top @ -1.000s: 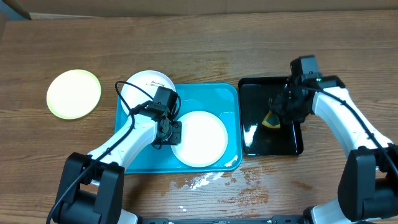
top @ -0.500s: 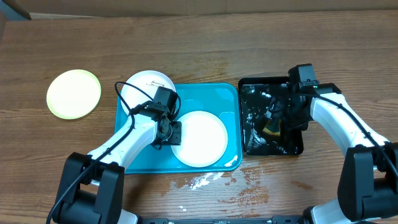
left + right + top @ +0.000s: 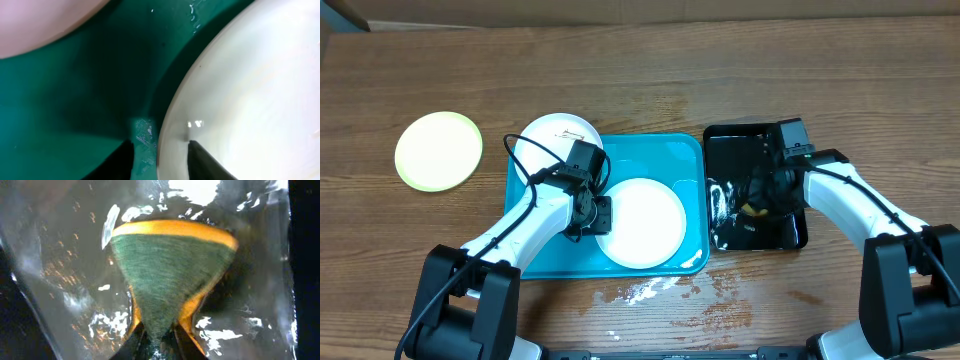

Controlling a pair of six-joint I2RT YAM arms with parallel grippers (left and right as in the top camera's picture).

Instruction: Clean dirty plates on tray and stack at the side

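A white plate (image 3: pixel 642 222) lies in the middle of the turquoise tray (image 3: pixel 670 155). My left gripper (image 3: pixel 598 215) is at its left rim. In the left wrist view that rim (image 3: pixel 172 145) runs between the two fingers of the left gripper (image 3: pixel 160 150), which is closing on it. A second white plate (image 3: pixel 552 140) sits over the tray's far left corner. A pale yellow-green plate (image 3: pixel 438 150) rests on the table at the left. My right gripper (image 3: pixel 757 205) is down in the black tray, shut on a yellow and green sponge (image 3: pixel 170 265) between its fingers (image 3: pixel 159 337).
The glossy black tray (image 3: pixel 730 145) stands just right of the turquoise tray and holds water that glints around the sponge. Spilled water (image 3: pixel 640 292) marks the wooden table in front of the turquoise tray. A cardboard wall runs along the back edge.
My right gripper has shifted down and nearer within the black tray, opening and closing again on the sponge and stirring the water. The left arm and the plates have not moved.
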